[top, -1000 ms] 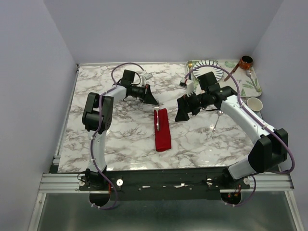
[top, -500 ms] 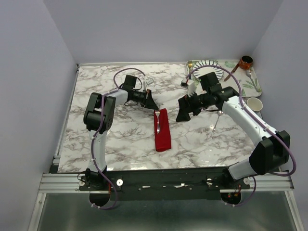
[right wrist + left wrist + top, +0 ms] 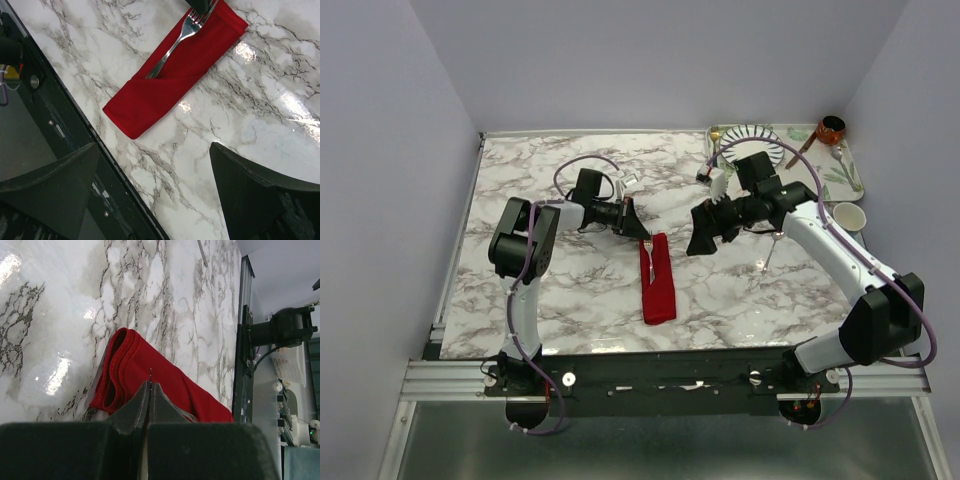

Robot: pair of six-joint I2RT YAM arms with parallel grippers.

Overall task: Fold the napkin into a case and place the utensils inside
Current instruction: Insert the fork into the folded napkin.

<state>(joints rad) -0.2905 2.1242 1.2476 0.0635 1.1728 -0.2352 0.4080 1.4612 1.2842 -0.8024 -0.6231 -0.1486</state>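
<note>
Nearest the arm bases, a marble-patterned table (image 3: pixel 570 290), white with grey veins and glossy with glare, carries the case (image 3: pixel 659 290). This is the deep-red napkin folded into a long, narrow pocket, soft and matte, with layered edges showing at its far end. It lies at the table's centre, its length running from 6 o'clock to 12 o'clock. A slim, shiny silver fork (image 3: pixel 176 44) has its handle tucked under a diagonal fold, so the tined head sticks out at the 12 o'clock end. At about 11 o'clock from the case, the left gripper (image 3: pixel 150 390) is closed, its dark fingers pressed together. The tips sit right at the fork's head, probably to nudge it deeper; whether they pinch the tines cannot be told. At about 2 o'clock, the right gripper (image 3: pixel 698 232) hovers with its jaws spread wide and empty, apparently waiting. Farther out at 3 o'clock, another thin silver utensil (image 3: pixel 768 256) lies loose on the marble, probably next for the pocket. Farthest, at 1 o'clock, a patterned tray (image 3: pixel 850 180) holds a striped plate (image 3: pixel 755 135), with a white cup (image 3: pixel 847 215) just beside it.
</note>
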